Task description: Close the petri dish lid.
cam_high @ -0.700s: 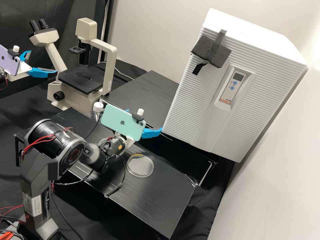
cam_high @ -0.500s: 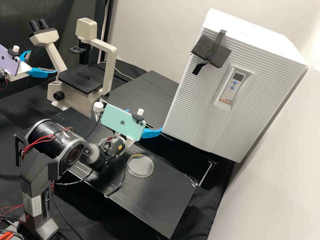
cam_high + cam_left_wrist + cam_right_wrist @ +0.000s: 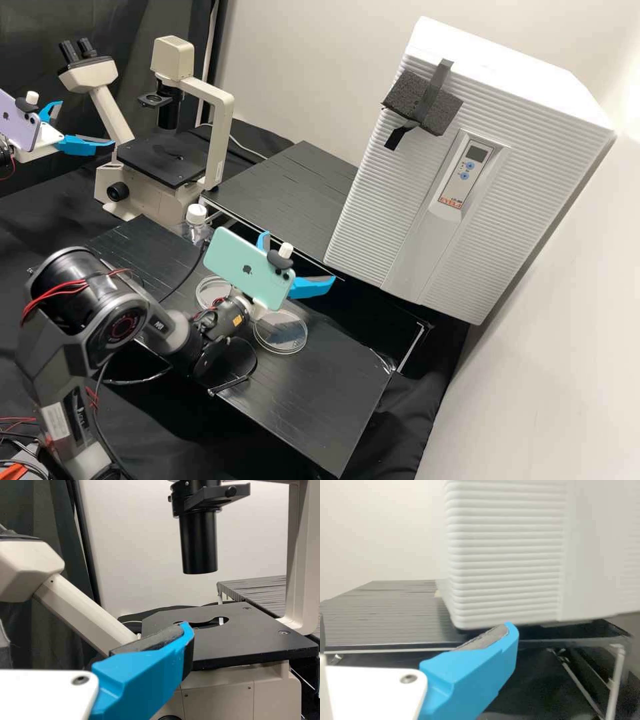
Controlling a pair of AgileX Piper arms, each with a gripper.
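Note:
My right gripper (image 3: 299, 256), under the green phone, is open above the bench's back edge. In the right wrist view, the right gripper (image 3: 416, 630) has one blue finger before the white ribbed box. A clear round petri dish piece (image 3: 281, 333) lies flat on the black bench, in front of that gripper. Another clear round piece (image 3: 212, 288) lies to its left, partly behind the arm; which one is the lid I cannot tell. My left gripper (image 3: 87, 123) stands open at the far left, holding nothing. In the left wrist view, the left gripper (image 3: 95, 641) faces the microscope's stage.
A white-capped clear bottle (image 3: 196, 223) stands behind the green phone. The microscope (image 3: 170, 160) is at the back left, the white incubator (image 3: 400, 200) at the back right. A raised black shelf (image 3: 287, 193) lies between them. Cables hang by the right arm.
The right arm has shifted, bringing its gripper and green phone a little lower and to the right. The left-hand clear piece has come into sight behind it. The left arm has stayed still.

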